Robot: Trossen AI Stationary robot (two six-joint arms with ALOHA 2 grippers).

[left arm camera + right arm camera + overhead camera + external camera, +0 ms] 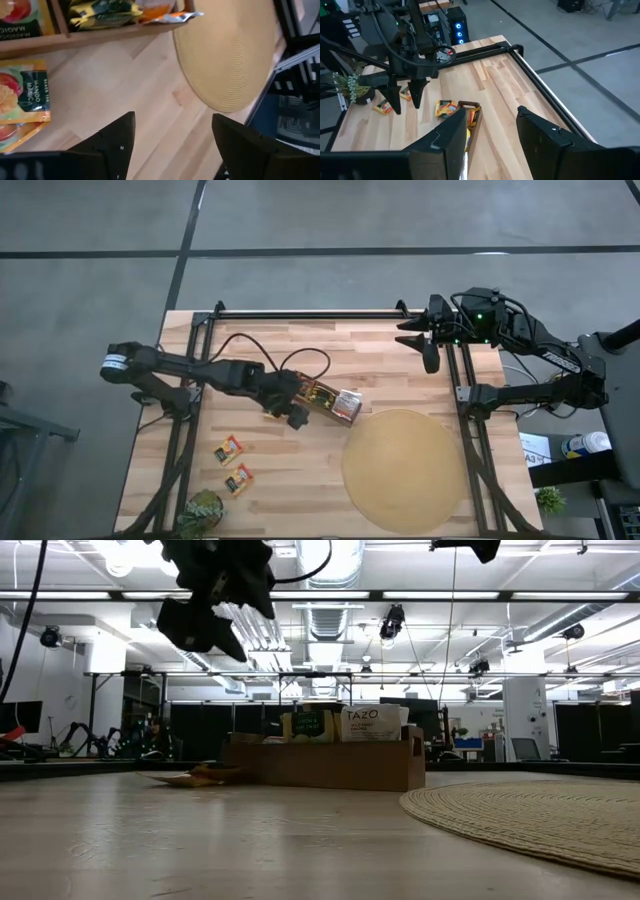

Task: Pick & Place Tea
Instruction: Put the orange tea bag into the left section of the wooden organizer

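Left tool (291, 413) hangs released and empty well above the surface (300, 480), right beside the wooden box (330, 401) stuffed with tea sachets (340, 724). Two more sachets (233, 463) lie loose nearby. Right tool (422, 340) is parked by the far corner, fingers spread too.

Sachets (107, 12) in box (100, 35), edge-cropped

The pale wooden plank table (300, 370) is evenly and brightly lit from above, and only soft shadows are cast. In the low view, glare is thrown by long ceiling light strips (420, 595), and the near tabletop is blurred. The dark left gripper (172, 145) is seen out of focus.
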